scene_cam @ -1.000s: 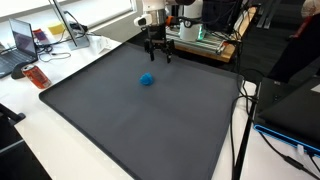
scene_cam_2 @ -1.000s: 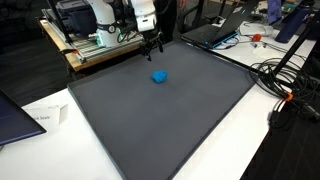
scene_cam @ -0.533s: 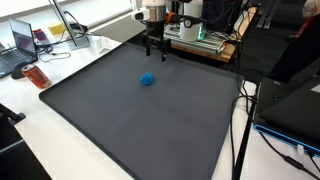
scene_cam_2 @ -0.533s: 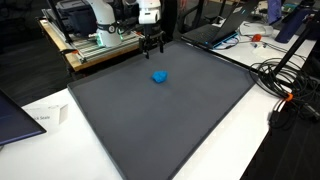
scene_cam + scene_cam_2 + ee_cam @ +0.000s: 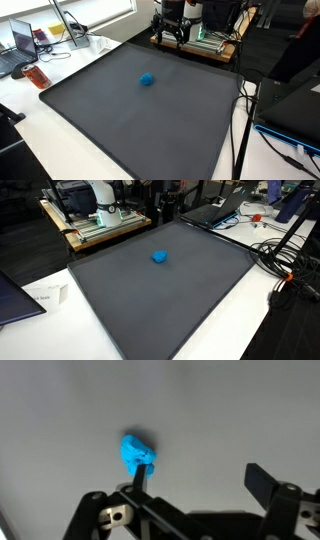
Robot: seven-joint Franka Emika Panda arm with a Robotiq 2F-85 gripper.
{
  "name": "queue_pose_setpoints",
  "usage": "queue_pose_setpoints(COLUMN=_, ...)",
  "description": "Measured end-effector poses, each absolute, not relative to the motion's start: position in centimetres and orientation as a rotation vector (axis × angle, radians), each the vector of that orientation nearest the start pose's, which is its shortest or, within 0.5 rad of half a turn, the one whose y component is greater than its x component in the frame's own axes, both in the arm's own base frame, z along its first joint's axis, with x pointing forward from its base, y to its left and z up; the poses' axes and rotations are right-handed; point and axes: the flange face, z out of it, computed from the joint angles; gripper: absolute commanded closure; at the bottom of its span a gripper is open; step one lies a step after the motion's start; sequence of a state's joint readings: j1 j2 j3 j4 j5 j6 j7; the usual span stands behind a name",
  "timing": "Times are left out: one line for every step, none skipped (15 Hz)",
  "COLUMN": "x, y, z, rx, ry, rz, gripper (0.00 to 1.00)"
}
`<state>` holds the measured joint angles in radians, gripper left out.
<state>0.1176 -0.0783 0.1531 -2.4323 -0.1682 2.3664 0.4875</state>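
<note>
The claw (image 5: 200, 482) is hanging open and empty, its fingers standing wide apart. The small blue object (image 5: 147, 79) is lying alone on the dark mat (image 5: 160, 125) covering the white counter (image 5: 40, 135), below the claw and untouched.

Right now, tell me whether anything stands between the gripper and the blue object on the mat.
Nothing visible does. In the wrist view the blue object lies alone on the dark mat, just ahead of the open gripper. In both exterior views only mat shows around the object.
</note>
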Motion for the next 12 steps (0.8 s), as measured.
queue_pose_setpoints(x=46.3, y=13.4, z=34.0, rx=-3.272, ry=0.171, rz=-0.077, gripper=0.0)
queue_pose_setpoints(x=46.5, y=14.1, z=34.4, rx=-3.29, ry=0.186, rz=-0.06, gripper=0.0)
queue_pose_setpoints(x=46.8, y=14.8, z=34.6, rx=-3.308, ry=0.202, rz=-0.041, gripper=0.0)
queue_pose_setpoints(x=47.2, y=15.3, z=34.7, rx=-3.326, ry=0.217, rz=-0.022, gripper=0.0)
queue_pose_setpoints(x=47.7, y=15.9, z=34.9, rx=-3.344, ry=0.233, rz=-0.003, gripper=0.0)
queue_pose_setpoints(x=48.3, y=16.3, z=35.0, rx=-3.359, ry=0.247, rz=0.015, gripper=0.0)
queue_pose_setpoints(x=48.9, y=16.8, z=35.0, rx=-3.376, ry=0.257, rz=0.037, gripper=0.0)
queue_pose_setpoints(x=49.7, y=17.1, z=35.0, rx=-3.391, ry=0.267, rz=0.064, gripper=0.0)
queue_pose_setpoints(x=50.5, y=17.4, z=35.0, rx=-3.399, ry=0.273, rz=0.097, gripper=0.0)
queue_pose_setpoints(x=51.4, y=17.5, z=34.9, rx=-3.404, ry=0.281, rz=0.127, gripper=0.0)
queue_pose_setpoints(x=52.4, y=17.5, z=34.7, rx=-3.406, ry=0.292, rz=0.154, gripper=0.0)
queue_pose_setpoints(x=53.4, y=17.4, z=34.5, rx=-3.407, ry=0.3, rz=0.175, gripper=0.0)
